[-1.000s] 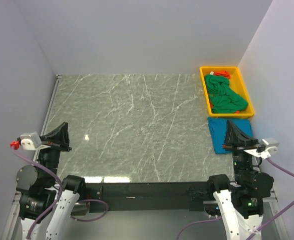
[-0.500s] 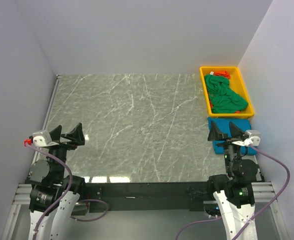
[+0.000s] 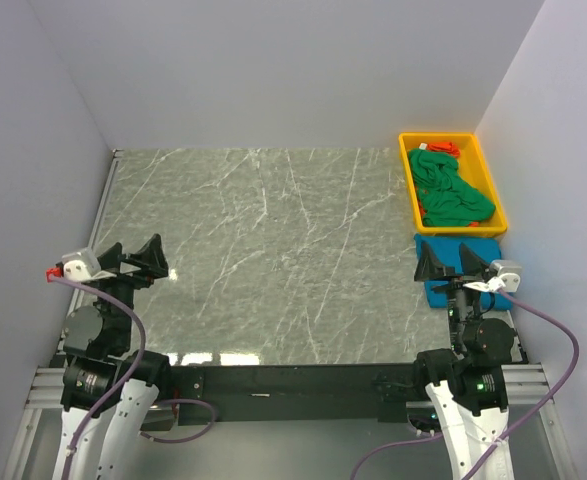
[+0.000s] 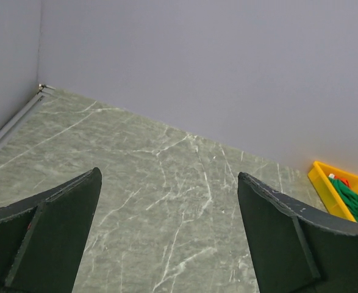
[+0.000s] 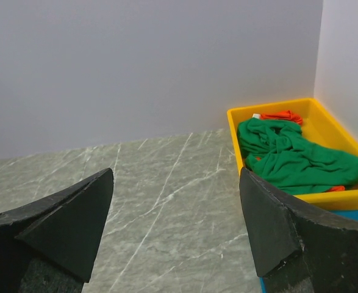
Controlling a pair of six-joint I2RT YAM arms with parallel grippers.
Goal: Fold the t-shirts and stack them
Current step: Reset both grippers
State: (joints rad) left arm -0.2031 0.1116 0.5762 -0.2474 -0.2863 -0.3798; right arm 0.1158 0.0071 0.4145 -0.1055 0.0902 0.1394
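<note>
At the frame's right edge, the folded teal-blue t-shirt (image 3: pixel 433 293) lies on the bench (image 3: pixel 273 250) just below the yellow bin (image 3: pixel 409 190), likely as the stack's base. The green t-shirt (image 3: pixel 451 192) and red-orange piece (image 3: pixel 445 148) wait crumpled inside the bin. The left end effector (image 3: pixel 131 262) and right end effector (image 3: pixel 450 262) hang spread and empty.

Teal-blue t-shirt (image 3: pixel 435 293) partly hidden behind right end effector (image 3: pixel 443 248).
</note>
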